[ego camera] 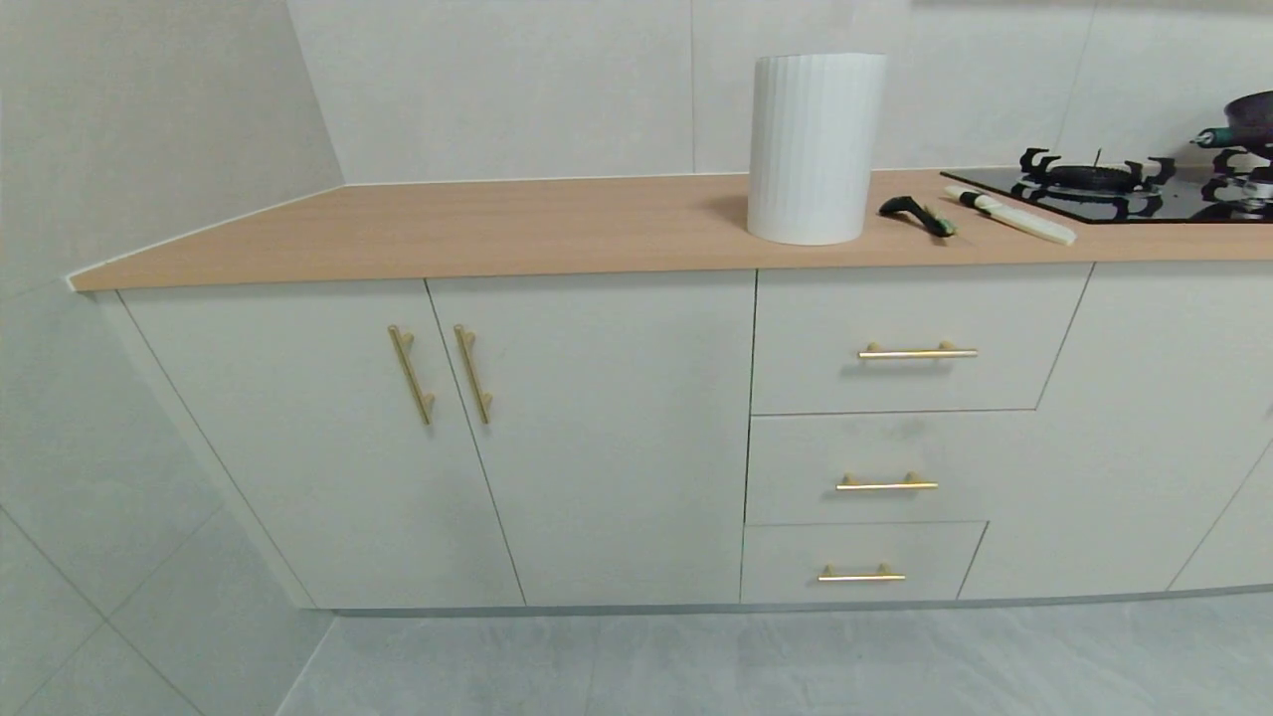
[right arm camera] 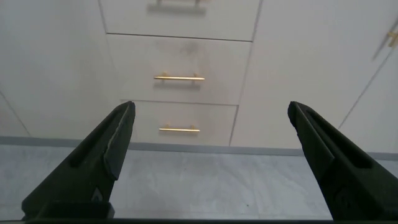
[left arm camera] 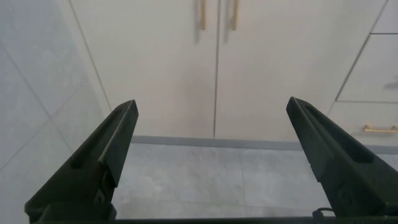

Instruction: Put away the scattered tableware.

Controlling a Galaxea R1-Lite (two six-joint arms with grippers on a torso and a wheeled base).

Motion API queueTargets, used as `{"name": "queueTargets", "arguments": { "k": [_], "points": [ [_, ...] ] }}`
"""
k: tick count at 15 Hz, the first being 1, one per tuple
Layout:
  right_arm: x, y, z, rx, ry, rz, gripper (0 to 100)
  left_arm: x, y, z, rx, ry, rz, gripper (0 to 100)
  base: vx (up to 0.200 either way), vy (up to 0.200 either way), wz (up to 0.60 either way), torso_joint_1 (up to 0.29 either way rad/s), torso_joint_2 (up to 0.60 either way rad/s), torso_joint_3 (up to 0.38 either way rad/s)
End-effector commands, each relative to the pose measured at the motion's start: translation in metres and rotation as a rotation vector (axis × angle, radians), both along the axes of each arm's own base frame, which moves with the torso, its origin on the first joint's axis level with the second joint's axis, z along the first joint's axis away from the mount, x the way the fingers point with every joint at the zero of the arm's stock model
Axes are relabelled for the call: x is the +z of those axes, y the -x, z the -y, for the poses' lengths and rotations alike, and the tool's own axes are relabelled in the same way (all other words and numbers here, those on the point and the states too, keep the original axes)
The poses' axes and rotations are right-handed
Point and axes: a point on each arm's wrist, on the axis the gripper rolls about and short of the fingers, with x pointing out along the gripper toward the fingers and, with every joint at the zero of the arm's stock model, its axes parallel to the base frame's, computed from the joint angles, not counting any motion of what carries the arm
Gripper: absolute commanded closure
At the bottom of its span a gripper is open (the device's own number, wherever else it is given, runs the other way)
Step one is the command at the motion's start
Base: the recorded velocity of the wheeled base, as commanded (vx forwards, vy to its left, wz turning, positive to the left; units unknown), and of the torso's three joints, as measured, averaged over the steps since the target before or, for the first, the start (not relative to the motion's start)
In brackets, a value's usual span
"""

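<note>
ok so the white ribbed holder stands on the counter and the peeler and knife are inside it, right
No. The white ribbed holder stands on the counter, but the peeler and knife lie on the counter beside it, not inside, as the head view shows.

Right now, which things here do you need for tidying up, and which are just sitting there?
For the job: black-handled tool, long white utensil, and likely the tall white holder beside them.
Just lying about: gas hob, dark pot, cupboard doors, drawers.
</note>
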Motion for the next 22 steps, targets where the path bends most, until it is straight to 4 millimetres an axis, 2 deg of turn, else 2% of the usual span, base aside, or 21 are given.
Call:
{"name": "queueTargets", "arguments": {
  "k": [1,4,9,17,18,19,22],
  "points": [
    [0.000,0.000,0.000,0.000,0.001,-0.001,0,0.000,0.000,0.000,0.000,0.001,0.000,0,0.000,0.000,0.00,0.000,0.00,0.000],
    [0.000,0.000,0.000,0.000,0.002,-0.001,0,0.000,0.000,0.000,0.000,0.001,0.000,0,0.000,0.000,0.00,0.000,0.00,0.000],
    [0.000,0.000,0.000,0.000,0.002,-0.003,0,0.000,0.000,0.000,0.000,0.003,0.002,0,0.200,0.000,0.00,-0.002,0.01,0.003],
    [0.003,0.000,0.000,0.001,0.002,0.025,0,0.000,0.000,0.000,0.002,0.004,0.002,0,0.000,0.000,0.00,0.000,0.00,0.000],
    [0.030,0.003,0.000,0.015,-0.003,0.075,0,0.000,0.000,0.000,0.002,0.004,0.000,0,0.000,0.000,0.00,0.000,0.00,0.000],
    [0.036,0.000,0.001,0.028,-0.003,0.055,0,0.000,0.000,0.000,0.002,0.004,0.002,0,0.000,0.000,0.00,0.000,0.00,0.000],
    [0.070,-0.035,-0.002,0.115,0.002,-0.149,0,0.000,0.000,0.000,0.002,0.007,0.002,0,0.000,0.000,0.00,0.000,0.00,0.000]
  ]
}}
